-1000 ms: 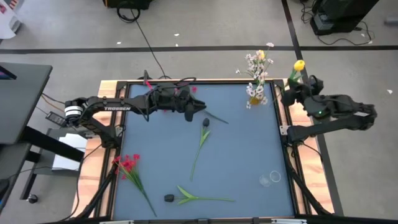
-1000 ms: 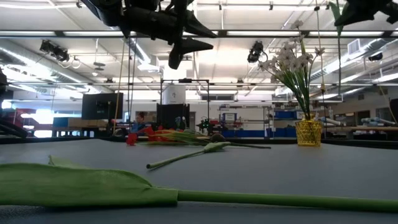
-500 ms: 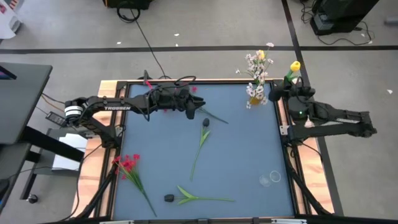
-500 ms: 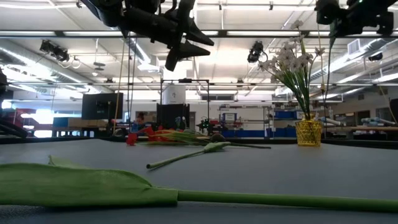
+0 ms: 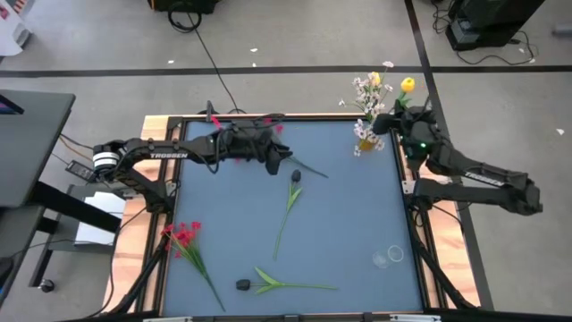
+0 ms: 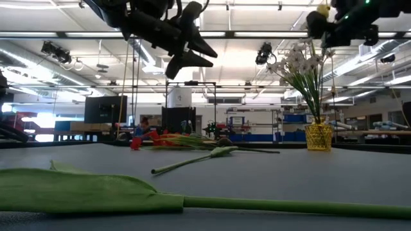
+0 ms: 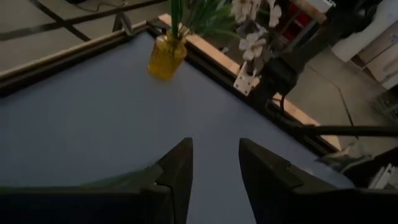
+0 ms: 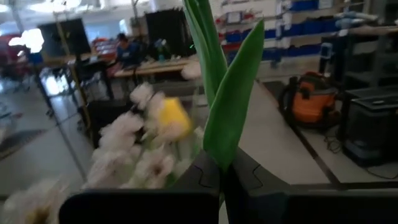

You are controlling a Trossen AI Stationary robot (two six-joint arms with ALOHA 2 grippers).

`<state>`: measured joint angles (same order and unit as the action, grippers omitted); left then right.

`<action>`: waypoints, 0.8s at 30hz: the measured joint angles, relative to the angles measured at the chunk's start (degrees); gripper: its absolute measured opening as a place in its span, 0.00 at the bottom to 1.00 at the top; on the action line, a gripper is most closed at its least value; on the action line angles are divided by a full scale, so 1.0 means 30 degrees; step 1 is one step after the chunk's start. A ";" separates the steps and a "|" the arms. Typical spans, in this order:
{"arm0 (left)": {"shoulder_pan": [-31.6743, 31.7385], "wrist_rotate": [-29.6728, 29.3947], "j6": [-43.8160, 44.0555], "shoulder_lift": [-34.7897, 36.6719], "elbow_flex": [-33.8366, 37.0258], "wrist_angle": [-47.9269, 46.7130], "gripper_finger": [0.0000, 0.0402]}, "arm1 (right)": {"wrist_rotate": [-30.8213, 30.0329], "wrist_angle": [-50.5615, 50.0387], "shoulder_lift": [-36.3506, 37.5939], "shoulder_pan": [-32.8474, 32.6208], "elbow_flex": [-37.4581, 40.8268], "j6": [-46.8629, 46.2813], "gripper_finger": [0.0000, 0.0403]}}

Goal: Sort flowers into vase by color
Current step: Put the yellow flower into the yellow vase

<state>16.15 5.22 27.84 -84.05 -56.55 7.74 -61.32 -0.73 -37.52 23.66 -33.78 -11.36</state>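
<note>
My right gripper [image 5: 393,125] is shut on a yellow tulip, whose bud [image 5: 407,85] stands above the fingers, just right of the yellow vase [image 5: 365,141] at the table's far right corner. The vase holds white sprays [image 6: 298,64] and another yellow tulip [image 5: 375,79]. My left gripper [image 7: 214,162] hangs open above the far middle of the table [image 5: 284,166], touching nothing. Lying flat on the table are a dark-headed bud [image 5: 295,177], a second dark bud with long leaves [image 5: 243,284] and a red cluster [image 5: 183,234]. My right gripper pinches the tulip's green stem and leaf [image 8: 219,149] between its two fingers, well below the bud. The fingers come about level from the table's right side and lie across the stem. The tulip stands upright, lifted clear of the table, next to the white sprays.
A clear glass object [image 5: 389,257] lies near the table's right edge. Red blossoms [image 5: 277,129] lie by the far edge behind my left arm, and a green stem [image 5: 311,169] runs out under the left gripper. The middle right of the blue tabletop [image 5: 357,206] is bare.
My right gripper has carried the yellow tulip from beyond the table's right edge toward the left, up to the vase, and has come lower into the low view. The tulip stays upright in its hold.
</note>
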 joint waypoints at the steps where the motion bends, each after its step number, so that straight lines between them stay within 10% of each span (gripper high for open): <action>1: -0.0048 0.0020 0.0006 0.0000 0.0000 -0.0176 0.34 | 0.0281 -0.0063 -0.0277 0.0064 0.0000 -0.0228 0.02; 16: -0.0109 0.0046 -0.0009 0.0000 0.0000 -0.1237 0.34 | 0.1650 -0.3067 -0.2871 0.1335 -0.0015 -0.2437 0.13; 24: -0.0084 -0.0005 0.0082 0.0000 0.0000 -0.1964 0.34 | 0.5983 -0.7379 -0.2248 0.1643 -0.0389 -0.5788 0.19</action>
<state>15.90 5.20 28.09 -84.05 -56.55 1.85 -43.37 -22.87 -44.26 28.59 -34.95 -28.72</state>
